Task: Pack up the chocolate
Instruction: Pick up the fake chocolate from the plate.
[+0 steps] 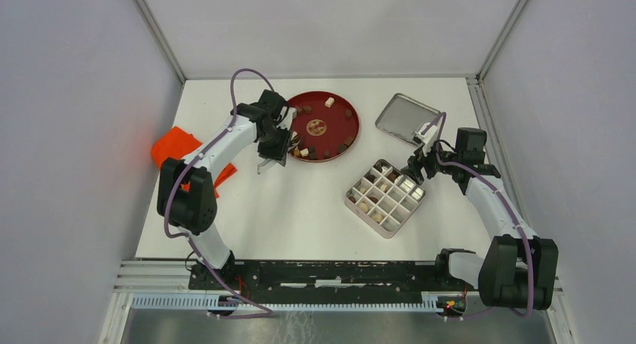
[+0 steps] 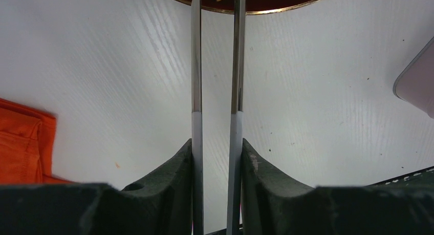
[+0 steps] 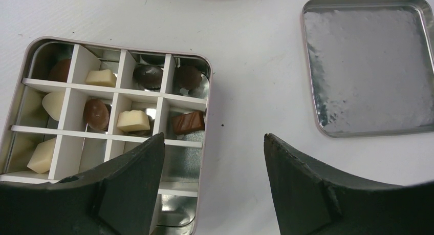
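White tabletop; at upper centre the red plate [image 1: 355, 124] carries loose chocolate [image 1: 328, 102]. At its left rim, the left claw [image 2: 217, 150] pinches metal tweezers [image 2: 196, 66], a tan piece between their tips. At lower right, the right claw [image 3: 214, 140] is spread over the divided tin [image 3: 207, 99], with more pieces in its cells.

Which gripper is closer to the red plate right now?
Left. The left gripper holds tweezers at the plate rim; the right gripper hovers by the tin, apart from the plate.
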Controlling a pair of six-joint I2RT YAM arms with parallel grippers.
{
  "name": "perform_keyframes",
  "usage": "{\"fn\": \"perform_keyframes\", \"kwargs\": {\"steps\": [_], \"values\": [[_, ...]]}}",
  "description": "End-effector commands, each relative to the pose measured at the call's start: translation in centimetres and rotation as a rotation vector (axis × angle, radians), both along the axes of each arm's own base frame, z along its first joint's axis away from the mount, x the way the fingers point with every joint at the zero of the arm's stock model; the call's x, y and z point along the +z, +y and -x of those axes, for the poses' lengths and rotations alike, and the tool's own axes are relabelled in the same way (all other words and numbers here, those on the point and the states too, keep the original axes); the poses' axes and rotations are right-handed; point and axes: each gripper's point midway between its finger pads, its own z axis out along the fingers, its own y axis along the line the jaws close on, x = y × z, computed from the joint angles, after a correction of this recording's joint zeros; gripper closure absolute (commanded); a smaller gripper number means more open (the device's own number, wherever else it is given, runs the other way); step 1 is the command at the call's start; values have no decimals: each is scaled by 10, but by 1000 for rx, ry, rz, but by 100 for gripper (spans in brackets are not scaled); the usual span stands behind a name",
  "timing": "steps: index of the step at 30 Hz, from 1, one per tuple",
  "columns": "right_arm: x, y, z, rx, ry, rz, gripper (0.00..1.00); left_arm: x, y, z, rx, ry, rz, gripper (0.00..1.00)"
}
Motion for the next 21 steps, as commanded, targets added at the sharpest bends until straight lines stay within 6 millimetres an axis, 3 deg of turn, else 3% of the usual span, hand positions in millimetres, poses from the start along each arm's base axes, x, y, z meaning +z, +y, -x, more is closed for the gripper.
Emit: {"fn": "perform_keyframes", "kwargs": {"steps": [1,6,9,11,15,21], "values": [[21,2,-9,23,-65,-7,23,12,-6,-3,-6,-35,9,69],[22,2,-9,27,-67,-6,23,-3,2,-6,6,2,-57,65],[22,2,-8,29,-68,-5,23,-3,2,-11,11,-10,-67,67],[22,2,-8,28,-68,-4,23,2,0,-15,11,-25,-60,74],[22,2,-8,30,-68,-3,23,12,-4,-24,15,-57,-39,98],[22,2,-8,31,-70,-1,23,34,-16,-34,17,-129,42,98]]}}
